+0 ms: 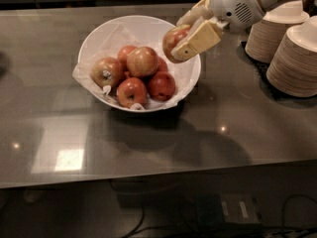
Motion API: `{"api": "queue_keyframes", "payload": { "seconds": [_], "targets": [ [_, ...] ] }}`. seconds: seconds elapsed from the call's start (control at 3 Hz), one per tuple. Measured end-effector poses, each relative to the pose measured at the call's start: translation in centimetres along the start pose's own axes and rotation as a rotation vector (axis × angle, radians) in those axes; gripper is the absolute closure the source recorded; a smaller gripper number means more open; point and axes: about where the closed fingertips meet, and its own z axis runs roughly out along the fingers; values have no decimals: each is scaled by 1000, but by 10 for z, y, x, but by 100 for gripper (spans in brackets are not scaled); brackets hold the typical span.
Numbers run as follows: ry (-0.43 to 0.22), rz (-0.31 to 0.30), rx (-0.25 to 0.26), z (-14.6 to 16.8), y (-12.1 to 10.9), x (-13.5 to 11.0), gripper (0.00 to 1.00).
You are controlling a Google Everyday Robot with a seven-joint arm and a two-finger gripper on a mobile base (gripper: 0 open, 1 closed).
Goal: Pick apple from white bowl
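The gripper [180,37] hangs over the right side of the white bowl [130,28], its two tan fingers [199,37] clamped on the apple [171,39]. One finger lies across the near face of the fruit and the other sits behind it. The white arm [237,4] reaches in from the upper right.

Under everything runs a long grey counter [148,152], glossy enough to throw back ceiling lights. At its right end stand two stacks of tan paper bowls [294,58], well apart from the fruit.

The white bowl is wide and round, with crinkled white paper [184,78] lining it and spilling over the rim on the left and the front.

The held apple is up at rim height, apart from the others. It is round and red-orange, paler and yellowish toward the top, and no sticker shows on the part I can see. Its right half is hidden behind the near finger.

Six more apples lie heaped in the bowl. A big blushed one [142,61] is in the middle and one with a white sticker [106,72] is at the left. A smaller one [131,91] is in front, a deeper red one [161,86] to its right, and two others are half hidden at the back.
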Motion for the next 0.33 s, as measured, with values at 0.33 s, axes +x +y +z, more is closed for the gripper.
{"api": "queue_keyframes", "payload": {
  "seconds": [0.33],
  "targets": [
    [1,-15,7,-7,-2,-5,100]
  ]
}}
